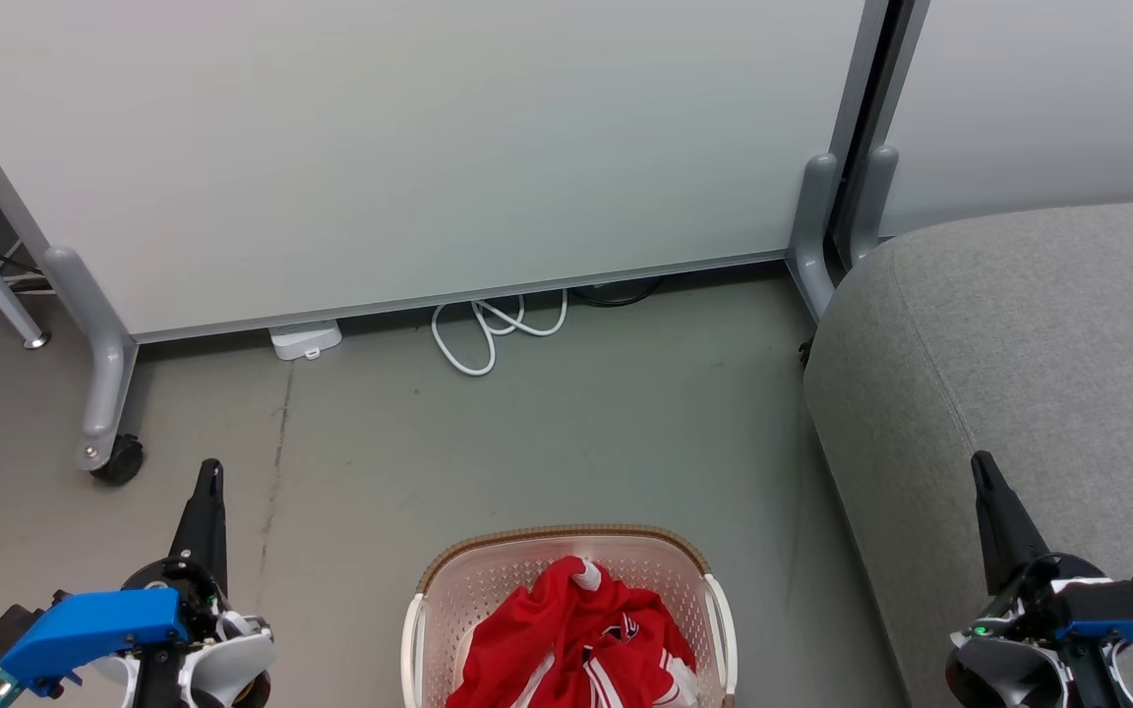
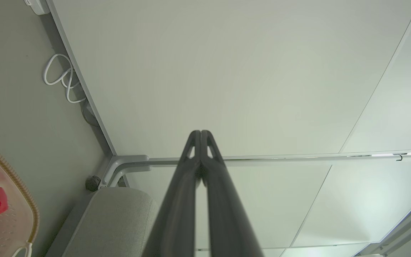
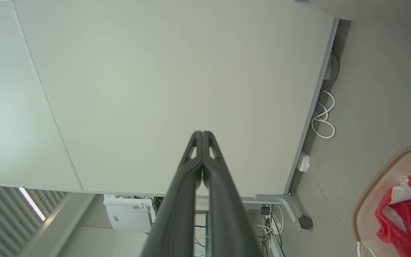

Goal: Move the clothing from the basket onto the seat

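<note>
The clothing point(image 1: 576, 639) lies bunched in a red heap with white trim inside the basket point(image 1: 566, 536), which stands on the floor point(image 1: 576, 423) at the bottom edge of the head view, partly cut off there. The seat point(image 1: 1039, 344) is just to the basket's right, with a strip of floor between them. Nothing has been moved onto it yet.

Your left tool point(image 1: 209, 470) hangs over bare floor to the left of the basket, fingers pressed together and pinching nothing. Your right tool point(image 1: 982, 464) hangs over the near part of the seat, fingers likewise pressed together and empty. Both wrist views look past the closed fingertips at the pale partition panel point(image 1: 429, 147), with the basket at their margins.

Watch these risks:
- If you go down with the fingers closed, you will probably shove the heap flat rather than catch a fold. Spread them first.
- The garments look tangled, so one pinch may drag both up, or shed one over the rim.
- The basket looks light. Cloth snagging on its woven rim could tip or lift it.
- The seat's edge is rounded. A release too near it may let the fabric slide to the floor.
</note>
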